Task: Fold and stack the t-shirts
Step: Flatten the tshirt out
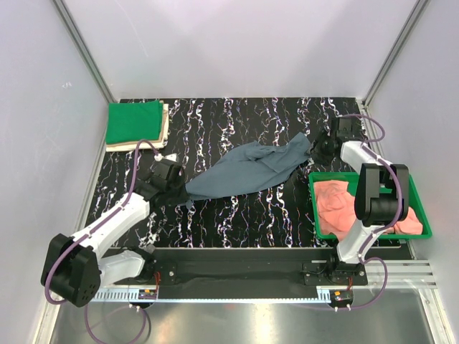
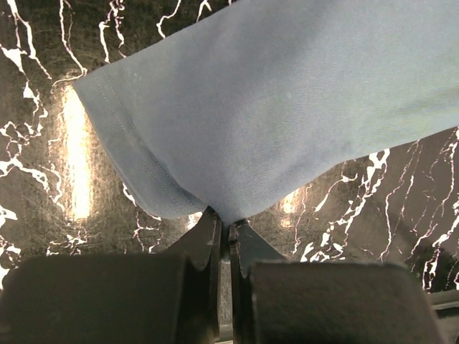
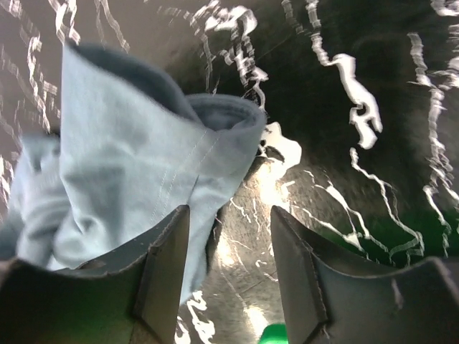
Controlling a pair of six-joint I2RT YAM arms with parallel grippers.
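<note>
A blue-grey t-shirt (image 1: 251,169) lies stretched across the middle of the black marbled table, bunched at its right end. My left gripper (image 1: 179,190) is shut on its left hem; the left wrist view shows the cloth (image 2: 272,100) pinched between the closed jaws (image 2: 228,228). My right gripper (image 1: 320,149) is open at the shirt's right end; in the right wrist view the bunched cloth (image 3: 136,165) lies by the left finger (image 3: 168,258), with bare table between the fingers. A folded green t-shirt (image 1: 134,122) tops a stack at the far left.
A green bin (image 1: 423,215) at the right holds crumpled pink-orange shirts (image 1: 337,204). A beige folded shirt (image 1: 165,132) lies under the green one. White enclosure walls stand on three sides. The arms' base rail (image 1: 237,276) runs along the near edge.
</note>
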